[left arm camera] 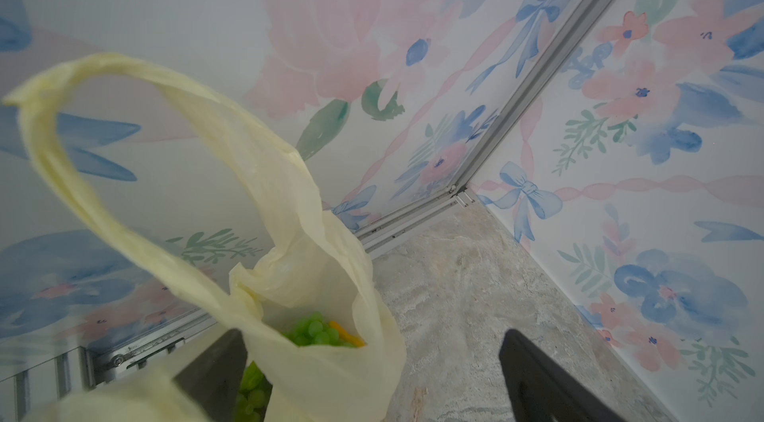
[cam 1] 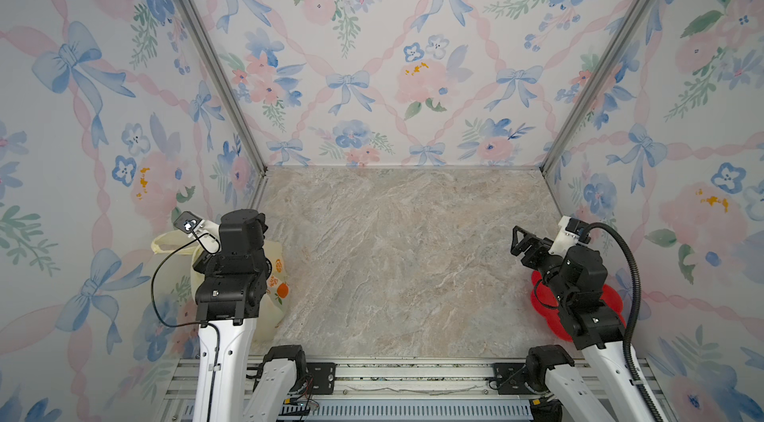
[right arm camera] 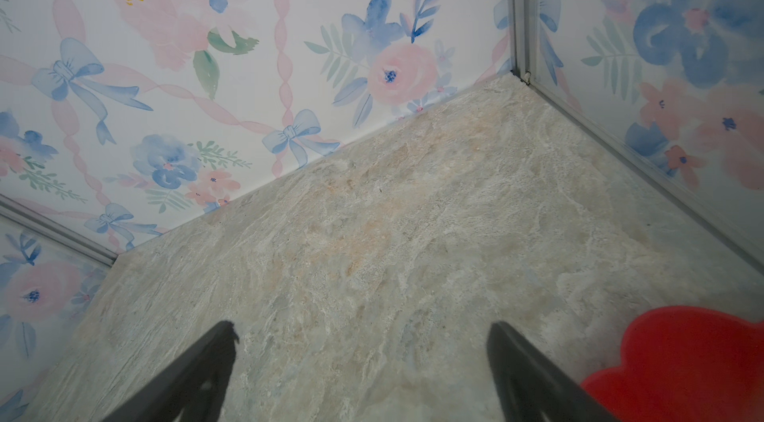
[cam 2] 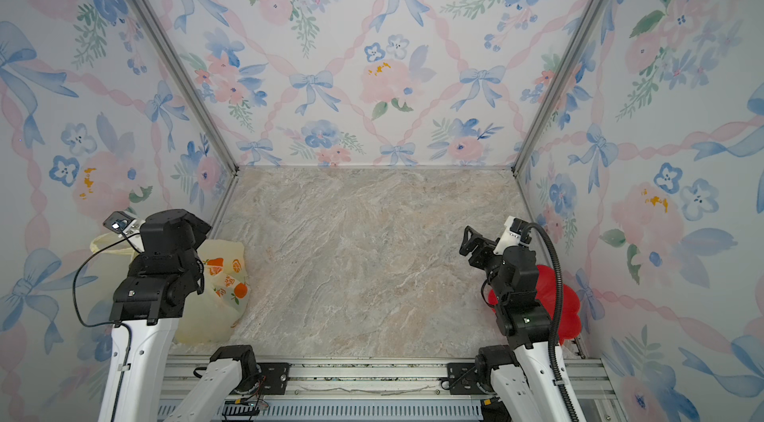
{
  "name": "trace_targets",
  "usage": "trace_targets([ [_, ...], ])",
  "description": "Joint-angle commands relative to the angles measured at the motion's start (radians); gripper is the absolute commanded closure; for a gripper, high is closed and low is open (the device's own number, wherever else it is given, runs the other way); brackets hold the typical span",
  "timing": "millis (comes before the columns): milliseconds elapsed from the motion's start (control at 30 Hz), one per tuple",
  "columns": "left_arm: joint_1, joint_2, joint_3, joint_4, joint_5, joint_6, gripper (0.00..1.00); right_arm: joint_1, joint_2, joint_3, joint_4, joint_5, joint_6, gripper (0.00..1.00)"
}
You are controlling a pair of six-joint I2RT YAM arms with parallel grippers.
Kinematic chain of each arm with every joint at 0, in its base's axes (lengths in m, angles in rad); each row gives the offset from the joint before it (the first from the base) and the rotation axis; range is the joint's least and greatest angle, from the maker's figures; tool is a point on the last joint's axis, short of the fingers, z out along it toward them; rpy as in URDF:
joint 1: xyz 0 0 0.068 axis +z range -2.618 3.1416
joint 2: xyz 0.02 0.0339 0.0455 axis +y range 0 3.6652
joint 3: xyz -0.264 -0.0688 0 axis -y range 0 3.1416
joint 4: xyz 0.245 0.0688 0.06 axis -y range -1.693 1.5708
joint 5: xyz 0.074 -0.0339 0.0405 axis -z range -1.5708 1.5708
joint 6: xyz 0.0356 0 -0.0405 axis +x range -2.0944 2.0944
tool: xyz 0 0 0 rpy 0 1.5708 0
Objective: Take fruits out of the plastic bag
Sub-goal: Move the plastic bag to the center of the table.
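Observation:
The plastic bag (cam 2: 215, 312) stands at the table's left edge, pale yellow with printed oranges; it also shows beside the left arm (cam 1: 273, 300). In the left wrist view its mouth gapes, and one loop handle (left arm camera: 124, 201) rises toward the wall. Inside lie the fruits: a green grape bunch (left arm camera: 316, 331) and a yellow-orange piece (left arm camera: 345, 333); more green grapes (left arm camera: 252, 393) show lower down. My left gripper (left arm camera: 372, 333) is open at the bag's mouth, one finger (left arm camera: 219, 370) by the grapes, the other over bare table. My right gripper (cam 1: 521, 239) (right arm camera: 361, 325) is open and empty above the table.
A red flower-shaped plate (cam 1: 612, 304) (right arm camera: 682, 362) lies under the right arm near the right wall. Floral walls close in the marble table (cam 1: 405, 254) on three sides. An aluminium rail (cam 1: 413, 378) runs along the front edge.

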Motion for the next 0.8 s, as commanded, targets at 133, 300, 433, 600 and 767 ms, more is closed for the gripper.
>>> trace_targets([
  [133,0.087,-0.080,-0.052,0.041,0.147,-0.007,0.02,-0.007,0.002,-0.016,-0.020,-0.003,0.011,0.03],
  [300,0.088,-0.161,-0.112,0.036,0.113,0.009,0.02,-0.007,0.021,-0.020,-0.005,-0.009,0.018,0.03],
  [433,0.111,-0.111,-0.138,0.062,0.075,0.003,0.02,-0.007,0.040,-0.016,-0.003,-0.022,0.021,0.03],
  [600,0.229,-0.010,-0.174,0.206,0.200,0.015,0.09,-0.006,0.049,-0.008,-0.010,-0.030,0.021,0.03],
  [767,0.263,0.018,-0.182,0.327,0.368,0.056,0.51,-0.005,0.066,0.009,-0.043,-0.038,0.021,0.03],
])
